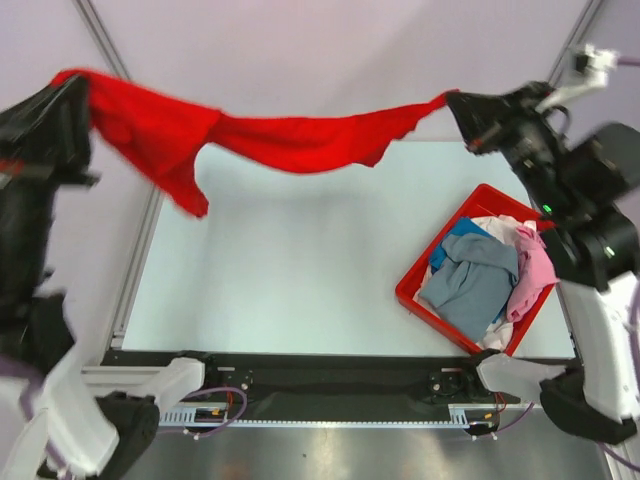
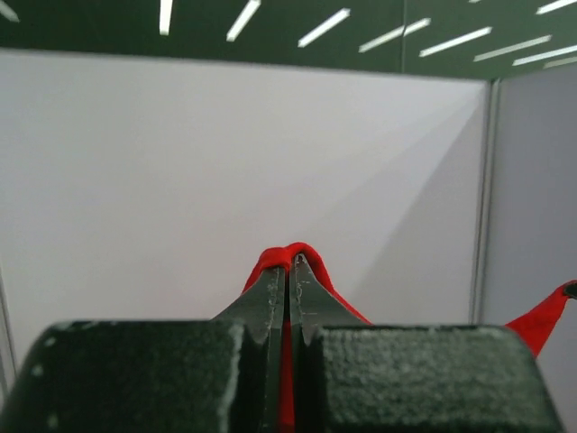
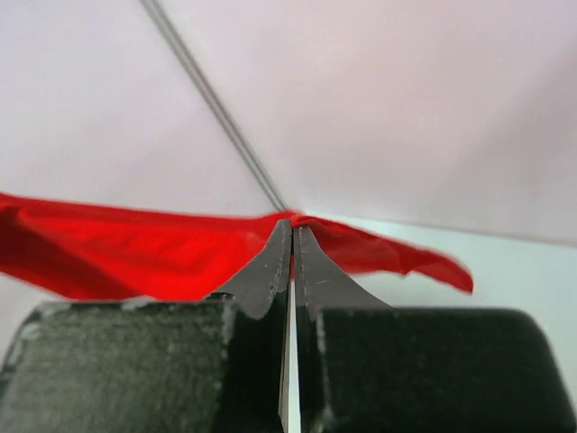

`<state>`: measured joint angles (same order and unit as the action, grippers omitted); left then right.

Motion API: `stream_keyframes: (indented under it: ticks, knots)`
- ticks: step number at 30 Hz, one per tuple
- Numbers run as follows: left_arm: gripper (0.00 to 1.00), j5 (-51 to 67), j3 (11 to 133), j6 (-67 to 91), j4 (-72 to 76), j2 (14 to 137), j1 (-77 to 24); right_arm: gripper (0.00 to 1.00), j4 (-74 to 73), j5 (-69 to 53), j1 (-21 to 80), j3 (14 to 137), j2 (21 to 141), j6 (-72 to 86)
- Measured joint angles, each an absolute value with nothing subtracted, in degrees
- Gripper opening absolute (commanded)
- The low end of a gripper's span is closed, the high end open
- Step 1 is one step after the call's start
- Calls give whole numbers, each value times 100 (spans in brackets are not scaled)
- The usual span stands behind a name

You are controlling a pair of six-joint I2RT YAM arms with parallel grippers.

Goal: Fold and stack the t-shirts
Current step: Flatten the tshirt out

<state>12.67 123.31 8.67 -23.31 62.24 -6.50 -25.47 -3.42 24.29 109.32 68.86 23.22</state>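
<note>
The red t-shirt (image 1: 290,140) hangs stretched in the air above the far edge of the table (image 1: 300,270). Its long axis runs left to right, and a flap droops near its left end. The left claw (image 2: 288,262) is clamped on one end and the right claw (image 3: 291,230) on the other. The left arm is blurred. The other t-shirts (image 1: 480,275) lie heaped in the bin (image 1: 412,292), covering one another.

Pretty bare setup: a pale table top (image 1: 300,260) boxed in by plain whitish wall panels (image 2: 180,180), joined by thin grey metal posts (image 2: 488,180). Up top there's a dark ceiling (image 2: 90,23) with long strip lights (image 2: 325,27), all lit. A brushed metal strip (image 1: 330,455) runs along the table's near edge.
</note>
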Motion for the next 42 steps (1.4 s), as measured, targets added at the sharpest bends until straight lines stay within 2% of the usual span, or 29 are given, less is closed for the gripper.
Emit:
stream_keyframes:
  ticks: [8,12,17,23,28,33,36,39,42]
  knots:
    - [0,1354,12927,930,-2176,4967,-650,0,-2534,-460,2508,11010,5774,2528]
    - [0,1437,12608,1011,-1776,4934,-650,0,-2265,-502,2519,10973,6069,2615]
    - [0,1575,11216,1044,-1186,5555,-650,0,-1481,-530,2414,10189,7192,2655]
    - [0,1570,8930,1057,-336,7533,-517,0,-364,-657,2016,8941,9279,2742]
    - [0,1734,8449,1332,128,10106,-226,0,305,-805,1717,8932,11111,2912]
    - [1,2023,9190,1903,454,12298,167,0,373,-856,1435,10582,13091,3057]
    - [0,2145,9839,2222,554,13109,346,0,287,-867,1275,11955,14108,3107]
    - [0,2327,10547,2519,720,13627,458,0,246,-788,1140,12822,14696,3122]
    - [0,2598,11461,2877,910,14121,464,0,338,-526,991,13100,14873,3133]
